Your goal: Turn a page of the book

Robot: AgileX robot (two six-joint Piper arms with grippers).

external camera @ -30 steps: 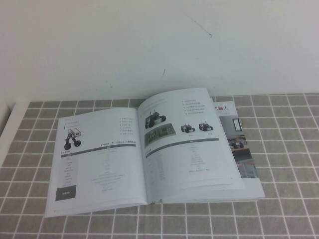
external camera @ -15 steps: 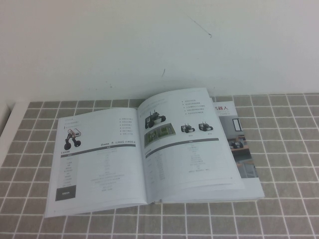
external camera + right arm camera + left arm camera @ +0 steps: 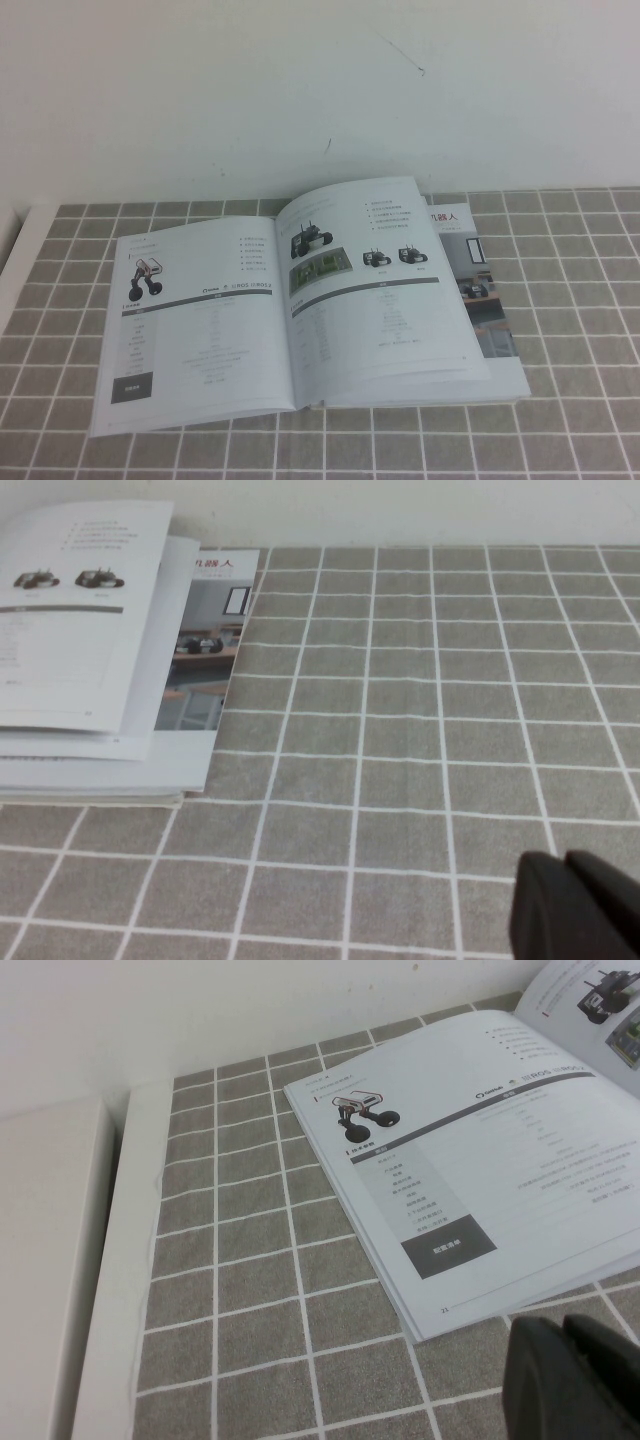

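Note:
The book [image 3: 300,330] lies open on the grey tiled table. Its left-hand page [image 3: 200,320] lies flat and shows a white-red wheeled robot and a small black square; it also shows in the left wrist view [image 3: 500,1170]. The right-hand leaf [image 3: 390,300] shows three small rover photos and bows upward. Neither gripper shows in the high view. My left gripper [image 3: 568,1335] is shut and empty, just off the book's front left corner. My right gripper [image 3: 565,865] is shut and empty over the tiles to the right of the book [image 3: 90,630].
Lower leaves with a room photo [image 3: 480,290] stick out under the right-hand leaf. A white wall [image 3: 320,90] stands close behind the book. A white ledge [image 3: 60,1260] borders the table on the left. Grey tiles [image 3: 430,680] stretch to the right of the book.

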